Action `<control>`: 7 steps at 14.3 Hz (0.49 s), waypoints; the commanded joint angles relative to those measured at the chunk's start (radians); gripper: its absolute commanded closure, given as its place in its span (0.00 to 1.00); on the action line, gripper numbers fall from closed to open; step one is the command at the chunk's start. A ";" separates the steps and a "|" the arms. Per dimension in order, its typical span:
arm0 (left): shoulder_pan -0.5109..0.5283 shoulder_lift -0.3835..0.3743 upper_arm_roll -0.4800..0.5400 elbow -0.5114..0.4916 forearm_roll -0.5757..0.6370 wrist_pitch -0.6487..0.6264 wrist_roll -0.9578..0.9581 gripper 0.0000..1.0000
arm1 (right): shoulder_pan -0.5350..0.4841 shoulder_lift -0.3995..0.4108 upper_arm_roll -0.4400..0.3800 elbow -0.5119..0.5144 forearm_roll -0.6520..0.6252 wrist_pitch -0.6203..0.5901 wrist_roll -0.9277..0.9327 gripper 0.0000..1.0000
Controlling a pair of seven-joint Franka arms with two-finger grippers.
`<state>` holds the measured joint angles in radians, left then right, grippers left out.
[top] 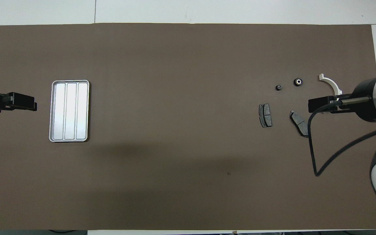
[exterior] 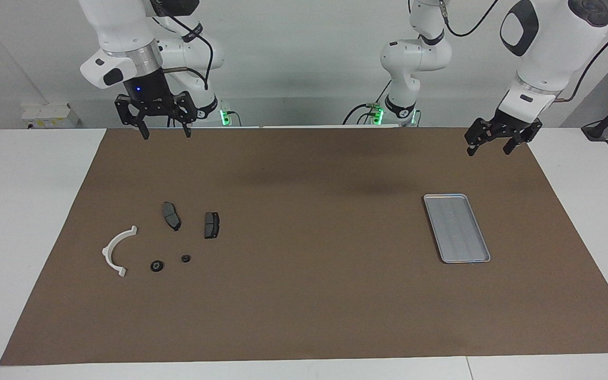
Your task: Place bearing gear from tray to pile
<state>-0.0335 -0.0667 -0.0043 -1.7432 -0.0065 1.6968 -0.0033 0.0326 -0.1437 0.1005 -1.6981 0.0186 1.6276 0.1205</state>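
Observation:
The silver ribbed tray (exterior: 457, 228) (top: 70, 111) lies on the mat toward the left arm's end, with nothing in it. The pile lies toward the right arm's end: a white half-ring bracket (exterior: 108, 247) (top: 331, 81) and two dark brake pads (exterior: 171, 215) (exterior: 211, 225) (top: 299, 122) (top: 265, 115). Two small black round bearing gears (exterior: 157, 265) (exterior: 186, 258) (top: 298, 81) (top: 278, 87) lie on the mat beside the bracket. My right gripper (exterior: 167, 134) (top: 309, 107) hangs open and empty high above the pile's end. My left gripper (exterior: 488, 152) (top: 34, 106) hangs open and empty, raised beside the tray.
A brown mat (exterior: 304, 290) covers most of the white table (exterior: 29, 211). A black cable (top: 315, 156) loops from the right arm over the mat.

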 commanded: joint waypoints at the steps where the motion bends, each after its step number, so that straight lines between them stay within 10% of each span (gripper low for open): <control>1: -0.002 -0.025 0.003 -0.029 -0.016 0.010 0.008 0.00 | -0.019 -0.028 -0.001 -0.002 0.020 -0.069 -0.032 0.00; 7: 0.000 -0.025 0.003 -0.029 -0.016 0.010 0.008 0.00 | -0.028 -0.007 -0.067 -0.012 -0.060 -0.081 -0.128 0.00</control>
<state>-0.0335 -0.0667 -0.0043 -1.7432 -0.0065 1.6968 -0.0033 0.0222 -0.1622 0.0515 -1.7027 -0.0308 1.5391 0.0597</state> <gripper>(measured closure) 0.000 0.000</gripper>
